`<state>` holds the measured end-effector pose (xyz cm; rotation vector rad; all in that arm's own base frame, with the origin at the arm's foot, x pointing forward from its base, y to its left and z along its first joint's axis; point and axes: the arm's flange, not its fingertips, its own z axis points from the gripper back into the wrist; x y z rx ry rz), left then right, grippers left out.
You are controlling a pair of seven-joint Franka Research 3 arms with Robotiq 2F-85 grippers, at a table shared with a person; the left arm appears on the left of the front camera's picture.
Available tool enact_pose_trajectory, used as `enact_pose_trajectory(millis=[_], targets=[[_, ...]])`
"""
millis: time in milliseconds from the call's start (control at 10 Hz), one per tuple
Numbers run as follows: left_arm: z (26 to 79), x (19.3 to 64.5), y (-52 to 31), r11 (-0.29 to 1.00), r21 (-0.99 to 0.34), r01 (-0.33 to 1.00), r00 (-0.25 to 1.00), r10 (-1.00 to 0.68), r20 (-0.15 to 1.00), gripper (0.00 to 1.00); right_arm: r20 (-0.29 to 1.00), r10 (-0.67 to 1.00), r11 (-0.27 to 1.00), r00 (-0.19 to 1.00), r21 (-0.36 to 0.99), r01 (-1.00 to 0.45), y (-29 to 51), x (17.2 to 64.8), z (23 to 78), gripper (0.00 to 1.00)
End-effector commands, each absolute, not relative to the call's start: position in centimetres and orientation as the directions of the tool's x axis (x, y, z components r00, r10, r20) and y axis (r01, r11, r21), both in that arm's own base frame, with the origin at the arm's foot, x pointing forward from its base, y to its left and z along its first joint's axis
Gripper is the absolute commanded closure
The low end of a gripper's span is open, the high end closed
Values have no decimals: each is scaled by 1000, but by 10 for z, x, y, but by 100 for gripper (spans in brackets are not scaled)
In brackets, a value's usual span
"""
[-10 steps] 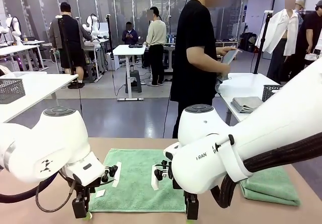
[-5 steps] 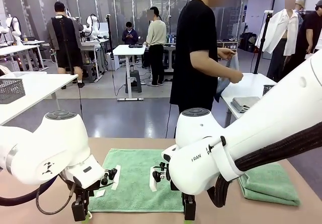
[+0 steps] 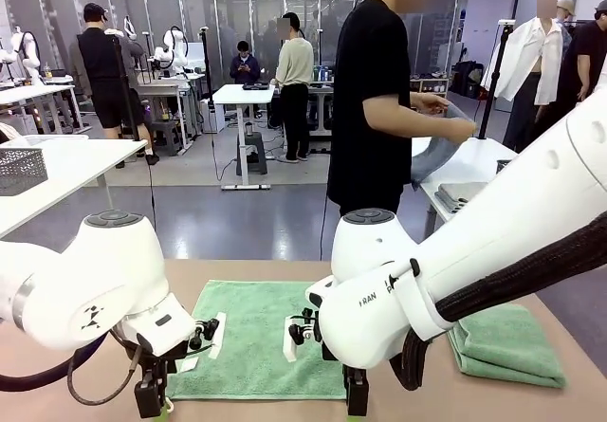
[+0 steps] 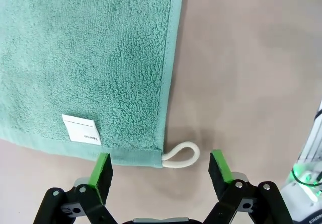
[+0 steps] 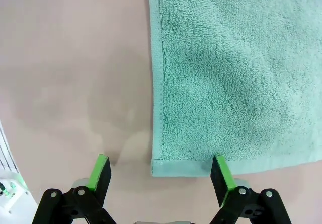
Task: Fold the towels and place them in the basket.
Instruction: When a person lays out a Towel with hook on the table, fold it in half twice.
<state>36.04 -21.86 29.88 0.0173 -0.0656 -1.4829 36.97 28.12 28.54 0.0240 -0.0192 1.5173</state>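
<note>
A mint-green towel (image 3: 256, 341) lies flat on the tan table between my two arms. In the left wrist view my left gripper (image 4: 161, 169) is open over the towel's (image 4: 90, 58) near corner, and its white loop (image 4: 182, 153) lies between the green pads. In the right wrist view my right gripper (image 5: 161, 172) is also open, straddling the other near corner of the towel (image 5: 236, 73). Neither pair of fingers holds cloth. In the front view the left gripper (image 3: 152, 405) and right gripper (image 3: 356, 403) point down at the towel's front edge. A second towel (image 3: 507, 344) lies folded at the right.
A person in black stands beyond the table's far edge, handling a grey-blue cloth (image 3: 434, 156). Behind, a white table (image 3: 455, 161) carries folded grey cloths and the edge of a dark mesh basket (image 3: 503, 167). A paler mesh basket (image 3: 21, 169) sits on a table at the left.
Both arms have sunk a little toward the towel's front edge. The person is still handling a grey-blue cloth over the white table.
</note>
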Motion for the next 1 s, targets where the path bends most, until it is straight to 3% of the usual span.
enact_pose_trajectory(millis=[0, 100, 200, 300, 400, 600, 700, 800, 900], targets=[[290, 351, -210, 65, 61, 996, 61, -996, 70, 23, 16, 998, 69, 68, -27, -997, 287, 373, 279, 19], [291, 350, -210, 64, 63, 996, 59, -996, 70, 40, 19, 997, 74, 74, -27, -997, 287, 374, 278, 10], [292, 351, -210, 63, 64, 996, 59, -996, 67, 75, 20, 997, 81, 80, -29, -996, 286, 375, 279, 51], [293, 351, -211, 60, 65, 996, 56, -996, 65, 99, 18, 997, 78, 78, -30, -996, 286, 374, 279, 64], [293, 350, -211, 55, 64, 996, 51, -997, 60, 100, 10, 997, 79, 79, -32, -996, 286, 374, 280, 100], [294, 350, -212, 53, 65, 997, 49, -997, 58, 100, 3, 996, 92, 92, -28, -995, 286, 374, 282, 100], [294, 351, -211, 53, 67, 996, 49, -997, 57, 100, 2, 995, 98, 98, -28, -995, 285, 374, 285, 94], [296, 351, -211, 53, 71, 996, 49, -997, 60, 100, 4, 995, 103, 103, -25, -994, 284, 374, 287, 100], [297, 350, -212, 52, 72, 996, 47, -997, 62, 100, 0, 994, 105, 105, -20, -994, 284, 373, 288, 100]])
